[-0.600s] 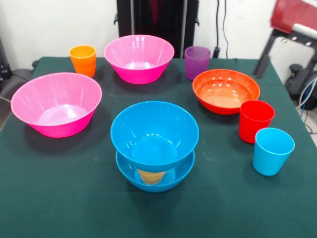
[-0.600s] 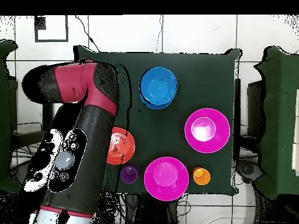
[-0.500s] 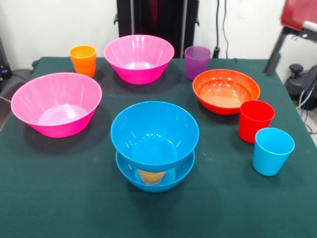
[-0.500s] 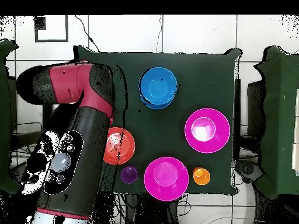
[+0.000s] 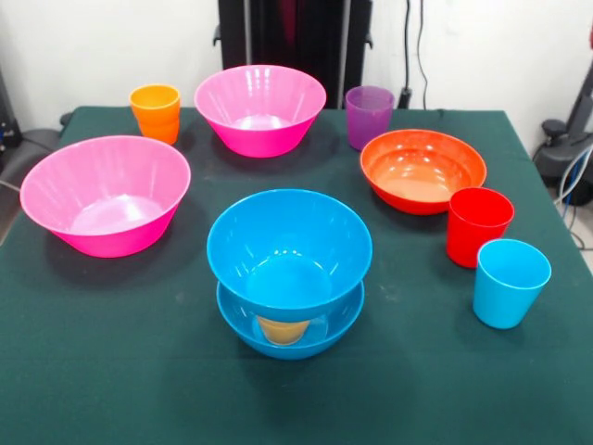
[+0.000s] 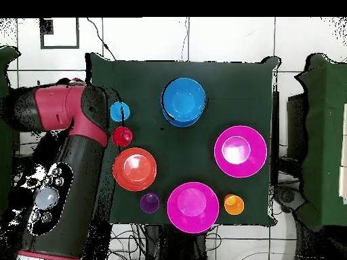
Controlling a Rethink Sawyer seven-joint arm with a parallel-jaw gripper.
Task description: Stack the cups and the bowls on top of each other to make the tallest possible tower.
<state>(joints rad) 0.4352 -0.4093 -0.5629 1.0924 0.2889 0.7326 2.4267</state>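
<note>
The tower stands at the table's near middle: a blue bowl (image 5: 289, 248) rests on a yellow cup (image 5: 283, 329), which stands inside a second blue bowl (image 5: 320, 336). From above the tower (image 6: 183, 100) shows as one blue disc. Loose cups: light blue (image 5: 510, 283) (image 6: 120, 111), red (image 5: 477, 225) (image 6: 123, 135), purple (image 5: 369, 116) (image 6: 150, 201), orange (image 5: 156, 111) (image 6: 234, 204). Two pink bowls (image 5: 105, 195) (image 5: 260, 107) and the orange-red bowl (image 5: 422, 170) (image 6: 135, 168) stand upright and empty. The gripper shows in neither view.
My red and black arm (image 6: 64, 156) lies beside the table's left edge in the overhead view, close to the light blue and red cups. The green table (image 5: 111, 371) ends near the pink bowl on the left. The pink bowls also show from above (image 6: 240, 151) (image 6: 193, 206).
</note>
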